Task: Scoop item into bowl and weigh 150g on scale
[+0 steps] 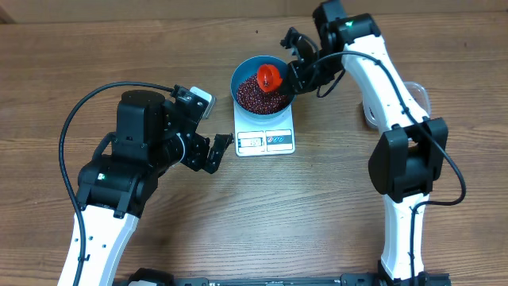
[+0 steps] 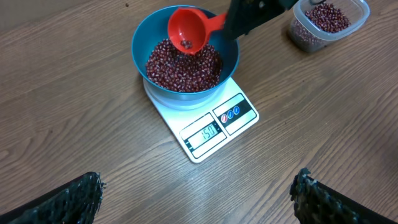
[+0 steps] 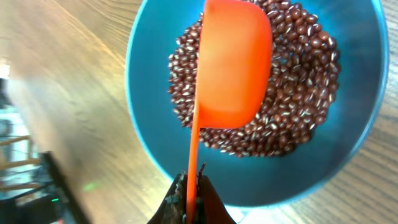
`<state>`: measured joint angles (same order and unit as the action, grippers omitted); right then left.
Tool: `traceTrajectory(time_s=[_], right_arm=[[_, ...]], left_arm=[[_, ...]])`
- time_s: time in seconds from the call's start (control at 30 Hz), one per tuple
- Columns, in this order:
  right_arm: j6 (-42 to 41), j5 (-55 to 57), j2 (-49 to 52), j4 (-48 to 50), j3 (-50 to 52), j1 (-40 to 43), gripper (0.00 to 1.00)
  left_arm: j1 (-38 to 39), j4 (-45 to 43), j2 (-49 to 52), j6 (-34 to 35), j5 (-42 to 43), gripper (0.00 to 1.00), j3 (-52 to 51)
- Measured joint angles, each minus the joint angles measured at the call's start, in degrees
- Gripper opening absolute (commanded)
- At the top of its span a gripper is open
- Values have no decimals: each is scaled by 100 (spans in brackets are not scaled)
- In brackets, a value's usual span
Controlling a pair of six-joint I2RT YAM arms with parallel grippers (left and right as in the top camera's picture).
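Observation:
The blue bowl (image 1: 242,79) stands on the white scale (image 1: 266,141), with a heap of dark red beans (image 1: 258,97) inside it. In the left wrist view the scale (image 2: 214,127) has a display that reads 150. My right gripper (image 1: 298,71) is shut on the thin handle of a red scoop (image 1: 270,77), which is tilted over the bowl with a few beans left in its cup (image 2: 186,31). The right wrist view shows the gripper (image 3: 193,183) pinching the handle, with the scoop (image 3: 236,62) over the beans (image 3: 298,74). My left gripper (image 1: 214,151) is open to the left of the scale, with nothing between its fingers.
A clear plastic tub (image 2: 326,22) holding more beans stands to the right of the bowl, partly hidden by the right arm in the overhead view. Bare wooden table (image 2: 93,124) lies in front of and to the left of the scale.

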<state>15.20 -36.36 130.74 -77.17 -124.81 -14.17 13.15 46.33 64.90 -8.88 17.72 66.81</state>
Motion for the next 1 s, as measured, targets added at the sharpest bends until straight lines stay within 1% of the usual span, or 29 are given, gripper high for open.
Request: traceTrajectory(time_s=[0.2,0.4,0.73,0.83,1.0], right_arm=[[90,-496,-216,-149,0,142,4],[131,-629,-483,-149,-13,140,4],[129,-688,-511,-190,-15,186,4],[131,-745,-542,-245,-96,343,4],[133,-820,-909,-538,-186,1064,4]], left_arm=[[0,0,0,0,0,100,0],[0,0,0,0,0,100,0],[0,0,0,0,0,100,0],[0,0,0,0,0,100,0],[0,0,0,0,0,100,0]])
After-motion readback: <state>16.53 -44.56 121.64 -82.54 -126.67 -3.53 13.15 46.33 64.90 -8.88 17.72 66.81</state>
